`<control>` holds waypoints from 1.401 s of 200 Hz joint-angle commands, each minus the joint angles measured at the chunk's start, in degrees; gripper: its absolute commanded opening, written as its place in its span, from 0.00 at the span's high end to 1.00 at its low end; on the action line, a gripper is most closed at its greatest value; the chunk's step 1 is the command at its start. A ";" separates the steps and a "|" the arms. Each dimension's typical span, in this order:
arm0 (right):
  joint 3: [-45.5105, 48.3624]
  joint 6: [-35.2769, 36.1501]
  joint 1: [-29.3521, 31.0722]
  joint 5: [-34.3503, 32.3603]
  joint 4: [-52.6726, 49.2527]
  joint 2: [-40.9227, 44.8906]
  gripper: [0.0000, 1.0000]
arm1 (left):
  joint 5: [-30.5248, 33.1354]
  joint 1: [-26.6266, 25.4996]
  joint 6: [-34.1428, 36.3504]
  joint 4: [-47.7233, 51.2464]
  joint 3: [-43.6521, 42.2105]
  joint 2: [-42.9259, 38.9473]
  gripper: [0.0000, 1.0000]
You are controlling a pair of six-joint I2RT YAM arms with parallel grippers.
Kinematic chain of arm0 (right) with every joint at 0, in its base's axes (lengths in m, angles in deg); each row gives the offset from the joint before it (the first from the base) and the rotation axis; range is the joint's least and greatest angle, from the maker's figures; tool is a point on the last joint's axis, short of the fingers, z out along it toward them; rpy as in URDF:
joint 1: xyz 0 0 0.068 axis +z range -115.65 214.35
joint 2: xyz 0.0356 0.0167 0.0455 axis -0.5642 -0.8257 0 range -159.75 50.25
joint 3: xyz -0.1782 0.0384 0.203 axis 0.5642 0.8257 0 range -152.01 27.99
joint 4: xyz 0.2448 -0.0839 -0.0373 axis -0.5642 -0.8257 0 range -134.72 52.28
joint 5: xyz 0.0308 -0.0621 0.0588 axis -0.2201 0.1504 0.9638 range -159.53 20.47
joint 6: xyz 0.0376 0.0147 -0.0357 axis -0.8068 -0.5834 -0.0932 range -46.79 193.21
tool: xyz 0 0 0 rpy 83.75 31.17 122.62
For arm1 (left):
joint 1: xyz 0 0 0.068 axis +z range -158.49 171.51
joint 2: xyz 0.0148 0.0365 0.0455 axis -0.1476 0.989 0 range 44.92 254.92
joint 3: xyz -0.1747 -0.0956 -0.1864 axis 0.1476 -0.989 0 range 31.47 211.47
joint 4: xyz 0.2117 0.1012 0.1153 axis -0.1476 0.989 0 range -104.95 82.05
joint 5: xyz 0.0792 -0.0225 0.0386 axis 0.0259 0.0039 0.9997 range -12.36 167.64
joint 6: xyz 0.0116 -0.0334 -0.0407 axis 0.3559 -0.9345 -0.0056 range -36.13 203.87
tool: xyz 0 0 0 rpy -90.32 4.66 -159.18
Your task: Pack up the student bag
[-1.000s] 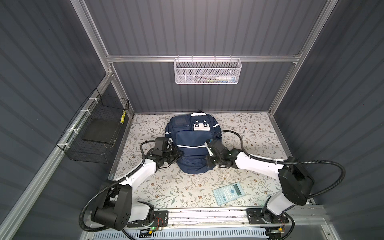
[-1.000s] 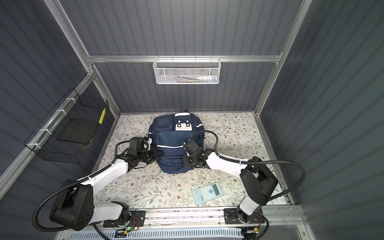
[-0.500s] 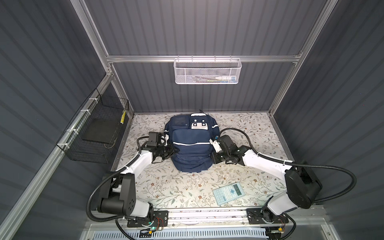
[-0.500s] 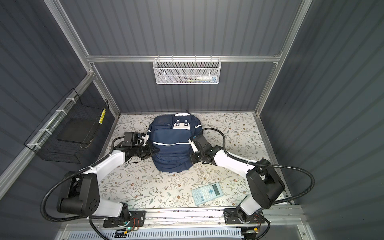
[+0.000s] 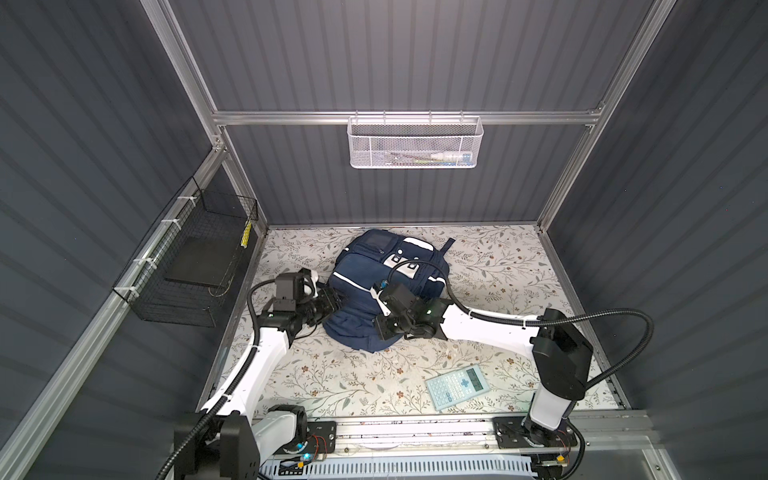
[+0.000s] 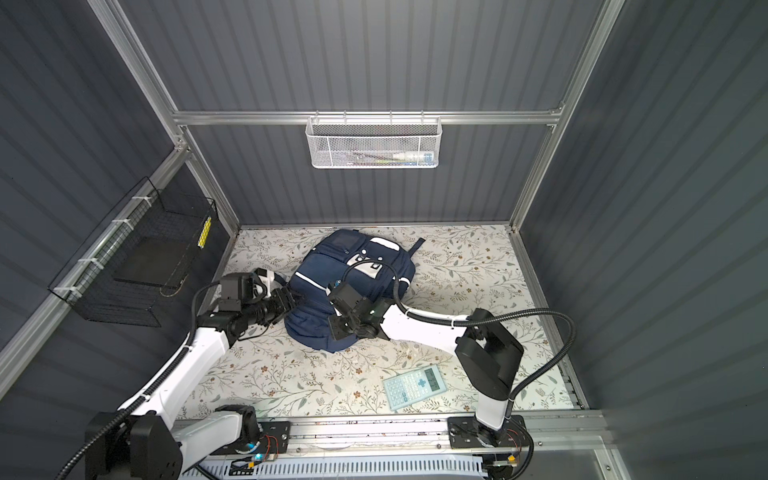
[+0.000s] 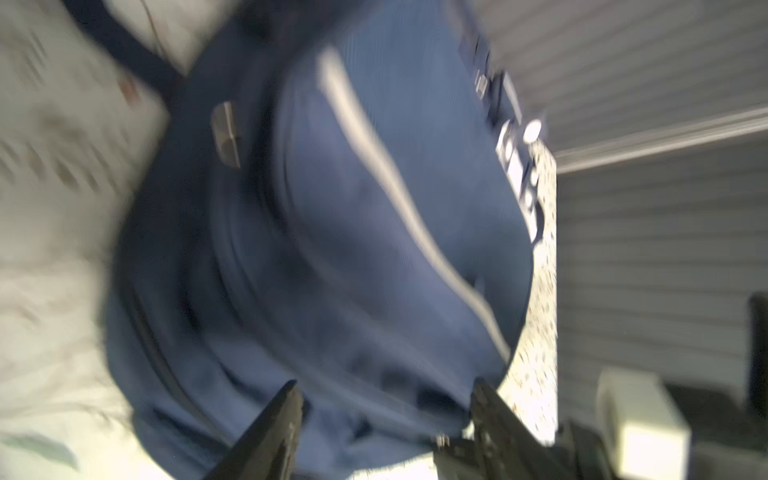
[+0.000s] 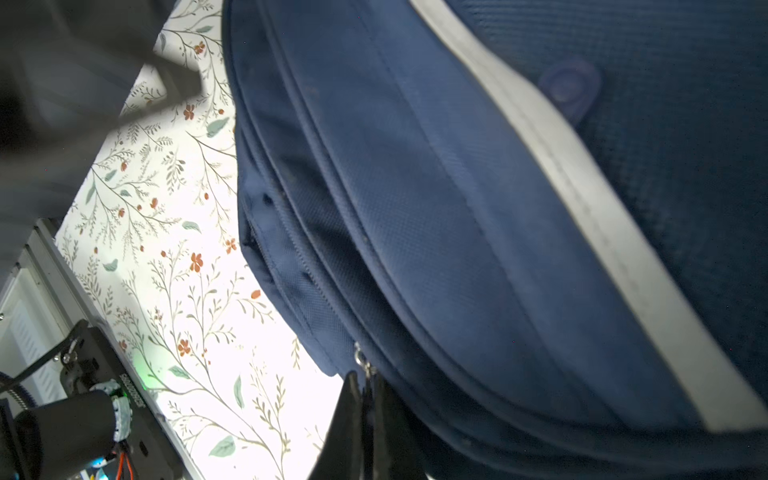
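The navy student bag lies on the flowered table, skewed, white buckle patch facing up. In both top views my left gripper sits at the bag's left side. The blurred left wrist view shows this gripper open, its fingertips apart with bag fabric loose between them. My right gripper is low over the bag's near end. In the right wrist view that gripper is shut on a metal zipper pull at the bag's seam.
A pale blue calculator lies near the front right. A white mesh basket hangs on the back wall. A black wire basket hangs on the left wall. The arm rail runs along the front edge.
My left gripper has opened and let go of the bag's side. The bag has turned askew. My right gripper moved left along the bag's near end, still shut.
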 commanded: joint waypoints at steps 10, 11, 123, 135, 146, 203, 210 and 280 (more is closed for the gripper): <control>-1.90 -0.08 1.15 -0.44 3.13 -0.70 1.00 | -0.17 -6.28 -9.83 -8.50 -3.47 -0.63 0.31; -1.88 -0.02 1.20 -0.44 3.13 -0.70 1.00 | 0.12 -6.61 -9.87 -8.60 -3.37 -0.44 0.31; 15.52 7.08 -8.99 -6.26 -4.71 12.03 1.00 | 5.84 -9.04 -1.49 -1.58 3.11 5.83 1.00; 17.11 8.80 -12.91 -5.50 -5.67 13.40 1.00 | 3.53 -8.15 -1.24 -0.80 3.18 4.94 1.00; 17.79 11.00 -16.45 -5.34 -5.36 13.63 1.00 | 2.04 -7.73 -0.25 0.97 4.16 4.48 1.00; 6.34 18.90 -30.04 -3.53 -4.36 4.56 1.00 | -2.70 -7.60 3.03 6.64 5.41 3.57 1.00; 4.66 19.13 -30.96 -3.83 -4.43 3.18 1.00 | -2.53 -7.59 3.53 7.50 5.13 2.95 1.00; 6.29 19.13 -33.02 -2.78 -8.28 6.92 0.65 | 0.16 -6.23 8.16 8.88 7.41 6.47 1.00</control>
